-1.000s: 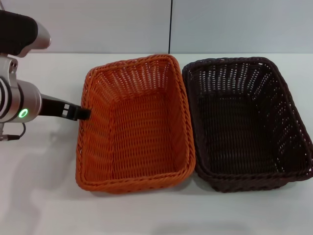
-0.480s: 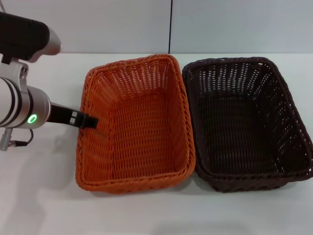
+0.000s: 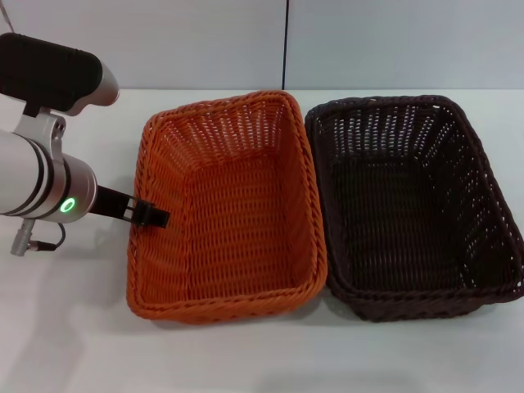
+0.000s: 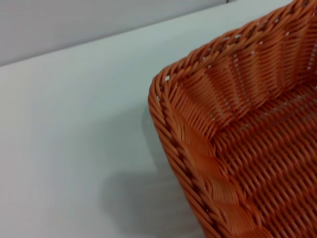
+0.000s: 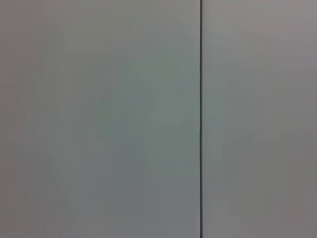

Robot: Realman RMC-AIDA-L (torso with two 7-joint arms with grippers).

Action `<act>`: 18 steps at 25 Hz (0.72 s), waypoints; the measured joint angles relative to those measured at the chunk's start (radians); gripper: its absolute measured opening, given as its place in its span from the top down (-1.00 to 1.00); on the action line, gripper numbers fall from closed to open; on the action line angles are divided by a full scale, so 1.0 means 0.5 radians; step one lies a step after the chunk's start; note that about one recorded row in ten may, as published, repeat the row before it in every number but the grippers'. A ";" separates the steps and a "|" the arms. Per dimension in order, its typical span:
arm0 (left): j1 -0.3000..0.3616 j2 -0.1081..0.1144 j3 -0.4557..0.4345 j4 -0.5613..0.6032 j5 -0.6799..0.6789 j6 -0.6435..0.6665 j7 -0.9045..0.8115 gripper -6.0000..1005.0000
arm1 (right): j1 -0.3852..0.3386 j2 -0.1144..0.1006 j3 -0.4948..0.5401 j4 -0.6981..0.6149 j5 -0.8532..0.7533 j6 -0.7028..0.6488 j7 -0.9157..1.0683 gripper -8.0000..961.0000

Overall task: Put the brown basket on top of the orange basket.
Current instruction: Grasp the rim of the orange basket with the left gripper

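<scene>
- Jaws of the left gripper cannot be read as wide or narrow: only a dark tip shows in the head view, at the left long rim of the bright orange rectangular woven basket, and nothing is seen held in it.
- Whether that tip touches the braided rim or hangs just above it cannot be told.
- Behind the tip, the silver left arm with its green ring light reaches in from the left over the white table.
- On the robot's right, the dark chocolate-brown rectangular woven basket stands on the table, its long side against the orange basket's; both are upright.
- Nothing lies between or inside the two baskets.
- From the left wrist view, one corner of the orange basket shows, with bare table beside it.
- Only a grey panelled wall shows in the right wrist view; the right gripper is out of sight.
</scene>
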State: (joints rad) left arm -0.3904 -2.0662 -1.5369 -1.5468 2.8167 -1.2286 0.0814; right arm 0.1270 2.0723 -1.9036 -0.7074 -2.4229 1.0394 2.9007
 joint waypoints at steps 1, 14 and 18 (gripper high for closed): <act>-0.004 0.000 0.000 0.008 0.000 0.000 0.000 -0.53 | 0.000 0.000 0.000 0.000 0.000 -0.003 0.000 -0.46; -0.101 -0.002 0.028 0.184 -0.045 0.025 0.000 -0.53 | -0.011 0.000 0.000 0.004 -0.007 -0.006 0.000 -0.45; -0.116 -0.003 0.029 0.206 -0.062 0.039 0.000 -0.52 | -0.014 0.000 0.001 0.005 -0.009 -0.006 0.000 -0.45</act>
State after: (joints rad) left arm -0.4482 -2.0677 -1.5225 -1.4439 2.7855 -1.2093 0.0814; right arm 0.1200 2.0724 -1.9033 -0.7052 -2.4272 1.0363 2.9007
